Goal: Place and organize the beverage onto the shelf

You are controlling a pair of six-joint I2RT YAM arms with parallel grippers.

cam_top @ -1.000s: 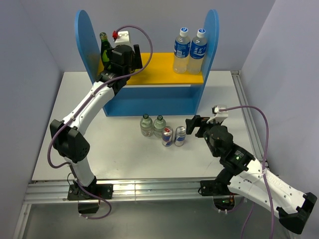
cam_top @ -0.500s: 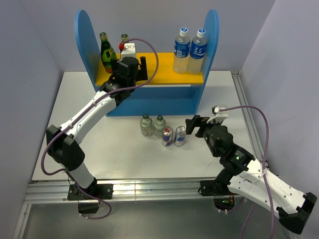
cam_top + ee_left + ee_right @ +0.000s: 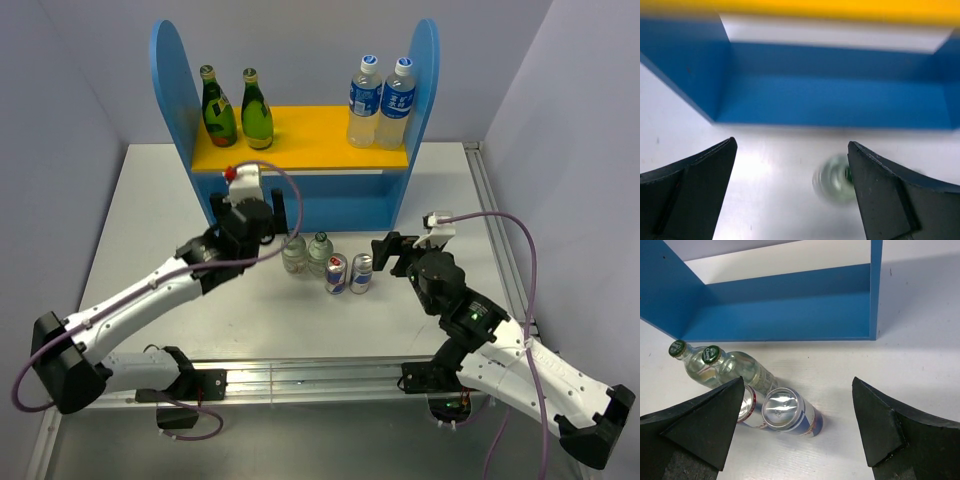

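Two dark green bottles point(image 3: 219, 107) point(image 3: 256, 111) stand at the left of the blue shelf's point(image 3: 170, 90) yellow upper board. Two short clear bottles point(image 3: 293, 252) point(image 3: 320, 254) and two silver-and-blue cans point(image 3: 336, 273) point(image 3: 362, 272) stand in a row on the table in front of the shelf; the right wrist view shows both cans point(image 3: 788, 411) and the bottles point(image 3: 735, 367). My left gripper point(image 3: 277, 215) is open and empty just left of the clear bottles; one shows blurred point(image 3: 834, 178) by its right finger. My right gripper point(image 3: 385, 250) is open and empty, right of the cans.
Two taller clear bottles with blue labels point(image 3: 365, 102) point(image 3: 397, 104) stand at the right of the upper board. The shelf's lower level point(image 3: 785, 310) is open toward the arms. A metal rail runs along the table's right edge point(image 3: 490, 215).
My left arm has drawn back from the upper board and come down toward the table by the clear bottles, leaving the second green bottle standing beside the first. The right arm has not moved.
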